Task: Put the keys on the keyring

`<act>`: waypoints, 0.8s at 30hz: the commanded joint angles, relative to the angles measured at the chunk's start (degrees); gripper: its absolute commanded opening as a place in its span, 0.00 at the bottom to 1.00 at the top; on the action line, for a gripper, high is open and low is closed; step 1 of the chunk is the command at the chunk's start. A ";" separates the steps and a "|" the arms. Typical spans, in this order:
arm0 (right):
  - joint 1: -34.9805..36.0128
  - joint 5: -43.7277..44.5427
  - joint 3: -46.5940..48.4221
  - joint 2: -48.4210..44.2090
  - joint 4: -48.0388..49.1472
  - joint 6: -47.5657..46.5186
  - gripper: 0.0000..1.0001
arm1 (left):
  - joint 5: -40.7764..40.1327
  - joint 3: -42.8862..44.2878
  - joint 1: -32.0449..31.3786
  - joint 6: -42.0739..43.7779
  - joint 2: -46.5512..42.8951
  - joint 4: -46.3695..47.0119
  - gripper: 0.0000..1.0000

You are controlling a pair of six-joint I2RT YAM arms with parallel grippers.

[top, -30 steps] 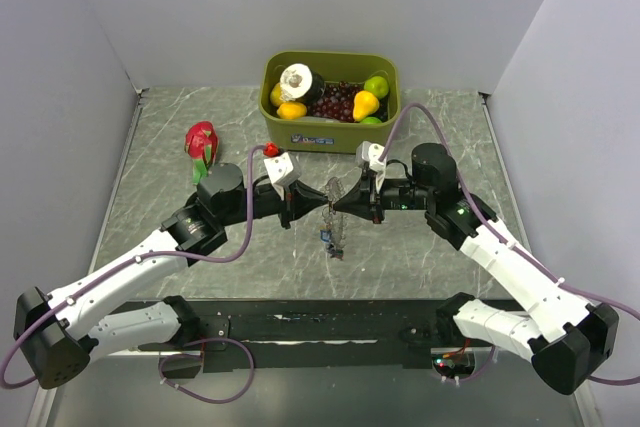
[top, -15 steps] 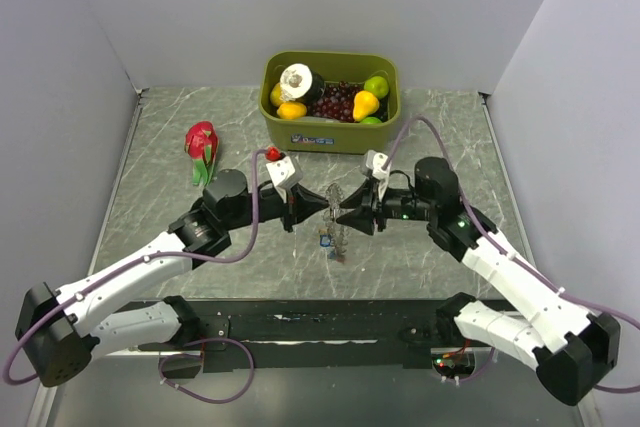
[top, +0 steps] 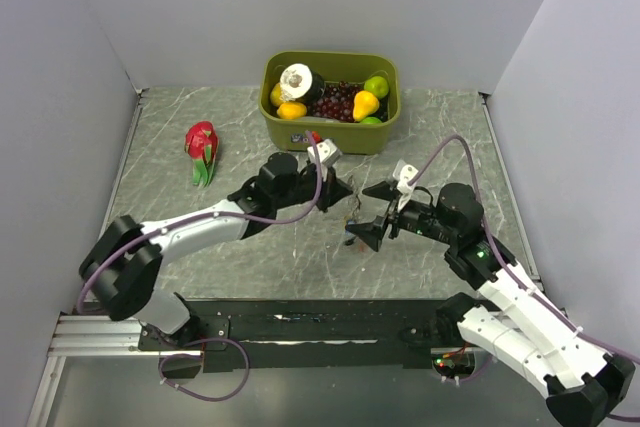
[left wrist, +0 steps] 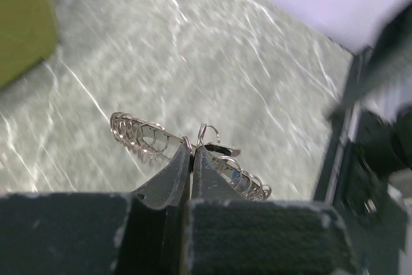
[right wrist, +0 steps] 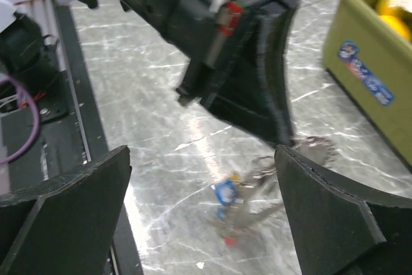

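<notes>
My left gripper (left wrist: pixel 190 149) is shut on the coiled rim of the keyring (left wrist: pixel 138 134), which it holds edge-on well above the marble table. In the top view the left gripper (top: pixel 340 193) reaches right of centre. Several keys hang blurred below the keyring (right wrist: pixel 314 147), with a blue head (right wrist: pixel 225 191) and a red one (right wrist: pixel 228 241) showing. My right gripper (right wrist: pixel 201 152) stands wide open, facing the left gripper, and its fingers touch nothing. From above, the right gripper (top: pixel 368 215) sits just right of the ring.
A green bin (top: pixel 330 137) of toy fruit stands at the back centre. A red dragon fruit (top: pixel 201 142) lies at the back left. A black rail (top: pixel 300 323) runs along the near edge, and walls close in both sides.
My right gripper opened, let go of the ring and drew back to the right. The left arm stretched right, carrying the keyring and its hanging keys with it.
</notes>
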 commanded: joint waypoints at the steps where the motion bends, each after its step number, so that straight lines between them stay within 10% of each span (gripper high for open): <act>1: 0.01 4.73 -1.28 -2.06 1.89 0.99 1.00 | -5.28 4.42 -0.26 -2.54 2.97 11.84 0.01; 13: -0.08 4.12 -7.25 -1.97 6.73 7.84 1.00 | -12.84 -19.39 -1.04 -9.04 11.07 33.29 0.06; 20: 0.01 4.38 -7.26 0.13 6.82 8.11 1.00 | -16.36 -23.44 -2.01 -8.25 6.33 31.11 0.50; 21: 0.01 4.38 -7.08 0.31 6.90 8.11 1.00 | -17.06 -24.40 -2.10 -8.34 5.36 31.10 0.72; 24: 0.01 4.38 -6.99 1.19 7.78 8.37 1.00 | -17.86 -26.34 -2.01 -8.60 1.76 32.16 0.79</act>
